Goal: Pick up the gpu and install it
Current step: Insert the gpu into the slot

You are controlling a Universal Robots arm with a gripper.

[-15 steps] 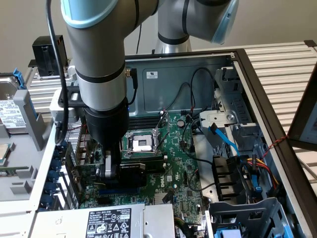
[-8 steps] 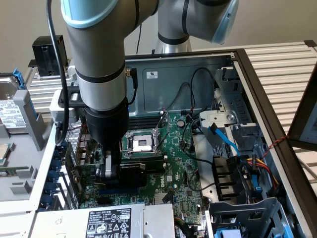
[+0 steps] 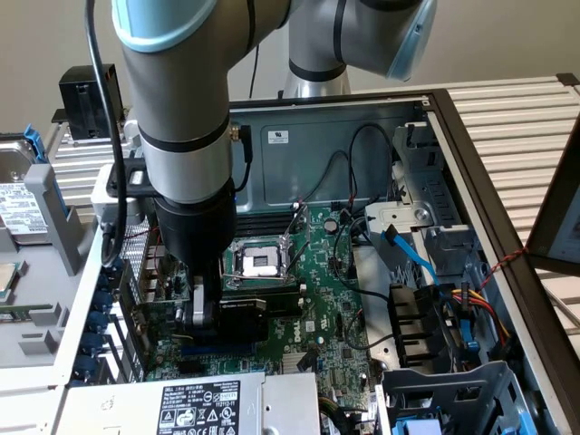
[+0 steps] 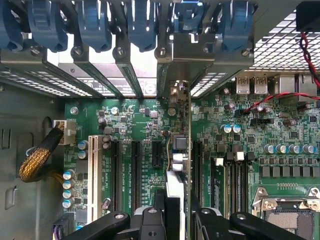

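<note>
Several blue slot clips [image 3: 91, 349] line the case wall at the exterior view's left. Just beside them my gripper [image 3: 210, 317] is clamped on the gpu [image 3: 245, 313], which stands on edge at the expansion slots of the motherboard [image 3: 326, 317]. Whether it is seated I cannot tell. Farther right lie the bare processor socket [image 3: 260, 263] and a blue cable [image 3: 412, 258].

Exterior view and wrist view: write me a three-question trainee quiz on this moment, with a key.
1. True or false: the claw grips the gpu.
2. The slot clips are: A red, B blue, C yellow.
3. Which board lies beneath the gpu?
Key: 1 true; 2 B; 3 the motherboard.
</note>
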